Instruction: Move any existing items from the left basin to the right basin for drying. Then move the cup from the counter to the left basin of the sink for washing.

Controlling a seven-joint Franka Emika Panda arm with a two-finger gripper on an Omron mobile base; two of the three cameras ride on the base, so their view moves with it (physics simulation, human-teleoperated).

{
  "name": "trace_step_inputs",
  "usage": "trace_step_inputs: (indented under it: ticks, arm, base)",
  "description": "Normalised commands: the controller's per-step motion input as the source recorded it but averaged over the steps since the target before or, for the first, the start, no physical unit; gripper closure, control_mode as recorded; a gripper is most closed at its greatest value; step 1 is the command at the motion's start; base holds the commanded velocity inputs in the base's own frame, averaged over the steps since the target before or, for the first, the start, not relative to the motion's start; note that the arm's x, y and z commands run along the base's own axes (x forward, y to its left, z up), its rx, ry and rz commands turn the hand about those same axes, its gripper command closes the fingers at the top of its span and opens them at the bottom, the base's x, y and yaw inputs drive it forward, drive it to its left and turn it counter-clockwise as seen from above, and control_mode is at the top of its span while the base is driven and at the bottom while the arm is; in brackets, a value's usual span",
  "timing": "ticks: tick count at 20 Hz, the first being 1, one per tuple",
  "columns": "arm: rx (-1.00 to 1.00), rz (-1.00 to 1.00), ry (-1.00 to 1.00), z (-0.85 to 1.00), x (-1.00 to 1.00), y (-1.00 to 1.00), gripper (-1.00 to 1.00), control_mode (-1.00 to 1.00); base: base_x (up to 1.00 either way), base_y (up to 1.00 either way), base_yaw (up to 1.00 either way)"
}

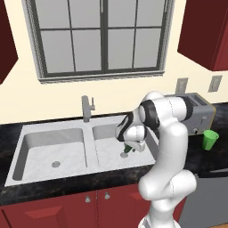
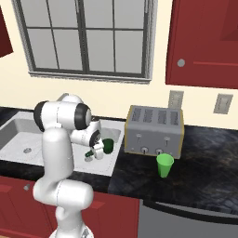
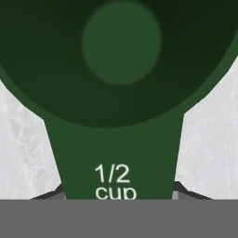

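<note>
Left base view: the left basin [image 1: 53, 149] lies bare; the dark green measuring cup [image 1: 128, 149] hangs over the right basin [image 1: 107, 153], not yet released.

Right base view: the light-green cup [image 2: 164, 165] waits on the table [image 2: 204, 158], at the toaster's [image 2: 155, 131] 5 o'clock.

Hand view: fingers clamped on the handle marked "1/2 cup".

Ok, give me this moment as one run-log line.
gripper: shut on dark green measuring cup handle | position: over right basin | left basin: cleared | bright light-green cup: on counter
</note>
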Motion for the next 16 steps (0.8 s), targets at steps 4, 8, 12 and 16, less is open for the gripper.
trace_step_inputs:
  ticks: [4,8,12,16]
  arm:
    - [0.00,0.00,0.00,-0.10,0.05,0.00,1.00,-1.00]
    - [0.00,0.00,0.00,-0.08,0.03,0.00,1.00,-1.00]
    - [0.00,0.00,0.00,-0.12,0.00,0.00,1.00,-1.00]
    - [0.00,0.00,0.00,-0.13,0.02,0.00,1.00,-1.00]
  base:
    - [0.00,0.00,0.00]
    - [0.00,0.00,0.00]
    - [0.00,0.00,0.00]
    - [0.00,0.00,0.00]
